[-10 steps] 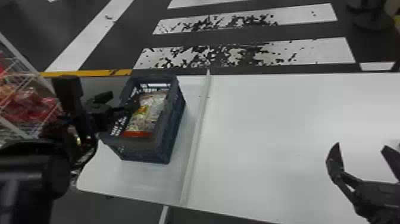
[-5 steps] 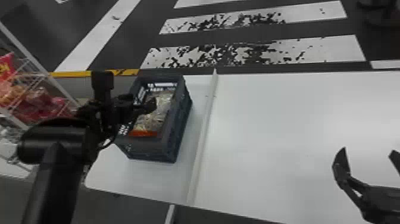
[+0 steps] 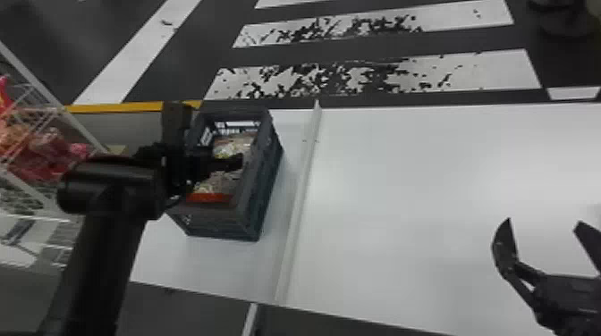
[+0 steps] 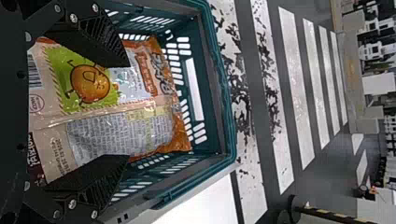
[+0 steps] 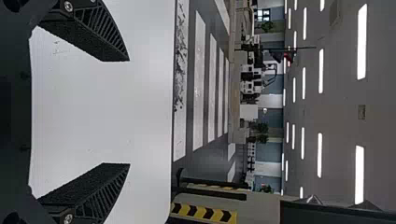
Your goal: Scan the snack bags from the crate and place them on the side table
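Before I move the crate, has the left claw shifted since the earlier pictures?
Yes. Judged against the crate in the head view, the left claw has moved rightward, farther in over it, toward its right rim.

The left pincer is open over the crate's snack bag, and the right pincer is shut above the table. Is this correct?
"Shut" is wrong: the right pincer is open, its fingers wide apart, as the right wrist view shows. The rest stands.
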`<move>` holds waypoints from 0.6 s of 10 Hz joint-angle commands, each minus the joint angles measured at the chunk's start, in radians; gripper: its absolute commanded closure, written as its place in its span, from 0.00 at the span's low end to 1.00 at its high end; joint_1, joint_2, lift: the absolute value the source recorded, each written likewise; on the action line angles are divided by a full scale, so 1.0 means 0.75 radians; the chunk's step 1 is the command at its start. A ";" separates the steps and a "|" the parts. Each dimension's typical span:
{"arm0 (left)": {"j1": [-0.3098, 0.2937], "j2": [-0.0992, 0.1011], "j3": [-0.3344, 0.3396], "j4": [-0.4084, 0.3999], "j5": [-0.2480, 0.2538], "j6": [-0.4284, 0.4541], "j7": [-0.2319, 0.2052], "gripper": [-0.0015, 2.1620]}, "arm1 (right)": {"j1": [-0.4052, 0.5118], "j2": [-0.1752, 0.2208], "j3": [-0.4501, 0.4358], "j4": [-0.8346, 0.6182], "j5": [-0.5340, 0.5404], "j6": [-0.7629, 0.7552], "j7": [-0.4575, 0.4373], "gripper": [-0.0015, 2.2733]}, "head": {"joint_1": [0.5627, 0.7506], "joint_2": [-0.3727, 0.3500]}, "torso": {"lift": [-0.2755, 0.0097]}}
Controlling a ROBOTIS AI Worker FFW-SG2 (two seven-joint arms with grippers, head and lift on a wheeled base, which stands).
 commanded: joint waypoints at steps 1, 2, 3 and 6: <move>-0.023 0.000 -0.011 0.056 -0.027 0.039 -0.018 0.10 | -0.009 -0.009 0.000 0.010 -0.008 0.002 0.002 0.04 | 0.70 0.87 | 0.68; -0.043 0.002 -0.018 0.101 -0.041 0.043 -0.024 0.10 | -0.017 -0.013 0.000 0.014 -0.010 0.002 0.002 0.04 | 0.70 0.87 | 0.68; -0.056 0.004 -0.018 0.138 -0.044 0.043 -0.047 0.10 | -0.025 -0.017 0.000 0.020 -0.014 0.002 0.004 0.04 | 0.70 0.88 | 0.68; -0.074 0.002 -0.022 0.210 -0.086 0.100 -0.104 0.21 | -0.078 -0.033 0.031 0.069 -0.028 0.014 0.012 0.04 | 0.70 0.90 | 0.68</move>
